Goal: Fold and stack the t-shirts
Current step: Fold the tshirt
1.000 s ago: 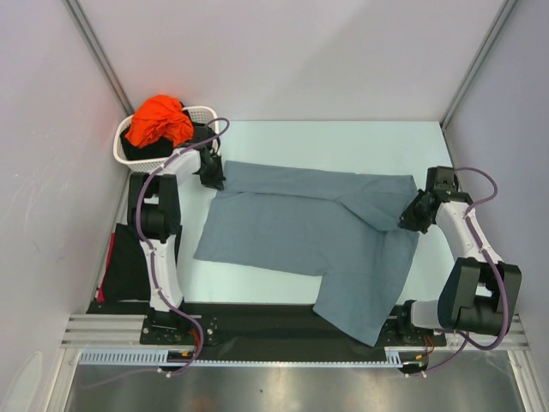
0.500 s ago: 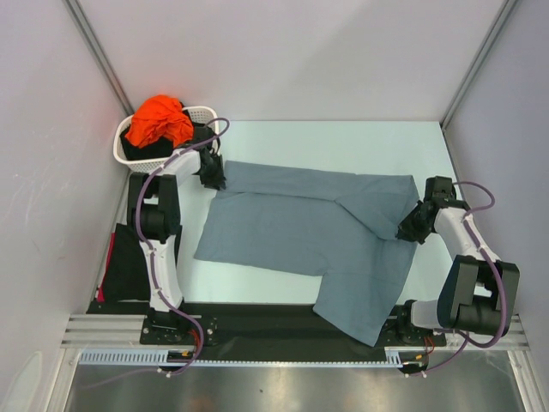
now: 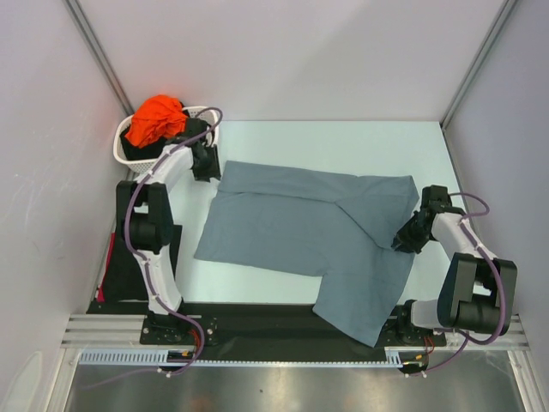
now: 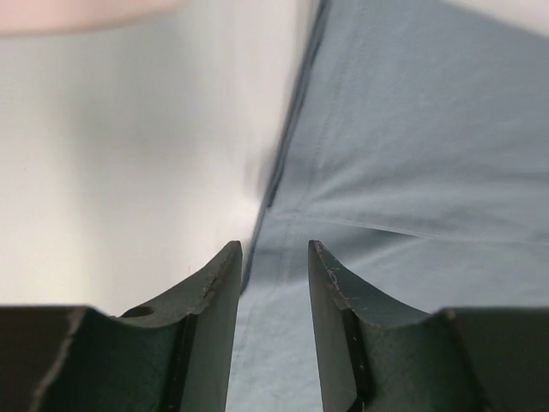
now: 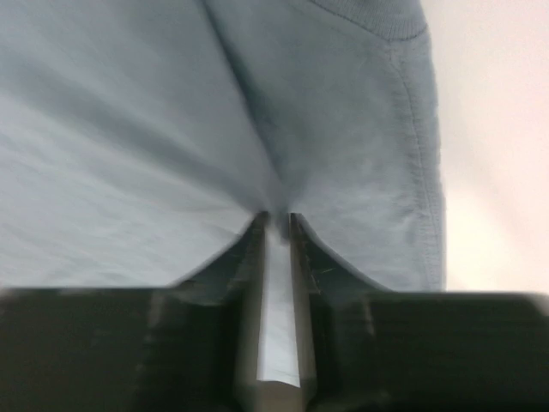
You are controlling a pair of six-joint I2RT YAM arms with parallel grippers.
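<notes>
A slate grey-blue t-shirt [image 3: 292, 227] lies spread on the table, its right part folded inward. My left gripper [image 3: 207, 172] hovers at the shirt's far left corner. In the left wrist view its jaws [image 4: 274, 253] stand open, with the shirt [image 4: 412, 129] and its hem below them and nothing between them. My right gripper [image 3: 401, 243] sits at the shirt's right edge. In the right wrist view it [image 5: 275, 216] is just opening, a narrow gap between its jaws, letting go of the grey-blue cloth [image 5: 129, 129]. A bright orange t-shirt [image 3: 154, 120] is heaped in the basket over black cloth [image 3: 193, 130].
The white slotted basket [image 3: 207, 112] stands at the far left corner, just behind my left gripper. A dark cloth [image 3: 127, 266] lies along the table's left edge beside the left arm's base. Grey walls close in both sides.
My left gripper has opened, let go of the shirt's far left corner and drawn back towards the basket. My right gripper has moved nearer along the right edge, and is starting to let go of the cloth.
</notes>
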